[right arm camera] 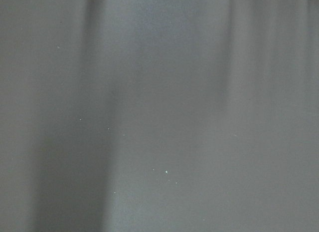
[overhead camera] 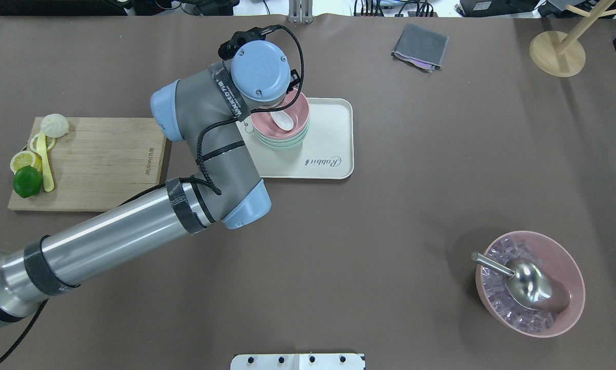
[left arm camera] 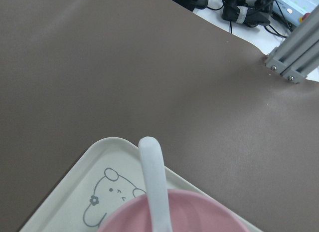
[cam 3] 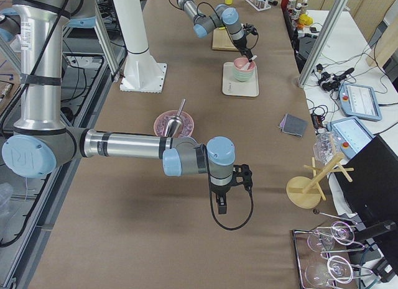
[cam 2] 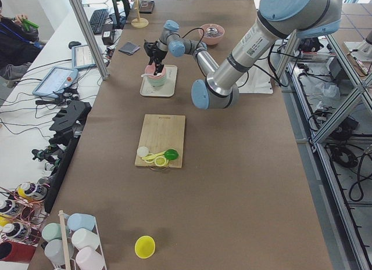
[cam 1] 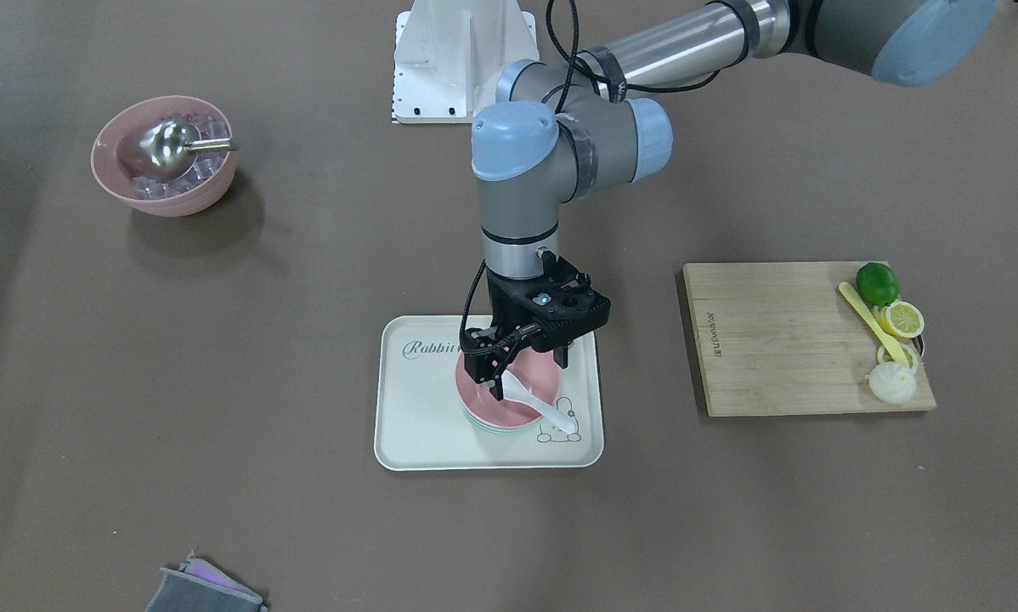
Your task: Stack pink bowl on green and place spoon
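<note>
A pink bowl sits stacked in a green bowl on a cream rabbit tray. A white spoon lies in the pink bowl, its handle sticking out over the rim toward the rabbit drawing. My left gripper hangs open just above the bowl, its fingers either side of the spoon's head. In the left wrist view the spoon runs up from the pink bowl. My right gripper shows only in the exterior right view, low over bare table; I cannot tell its state.
A large pink bowl of ice cubes holds a metal scoop. A wooden cutting board carries a lime, lemon slices, a yellow utensil and a bun. A grey cloth and a wooden stand sit at the far edge.
</note>
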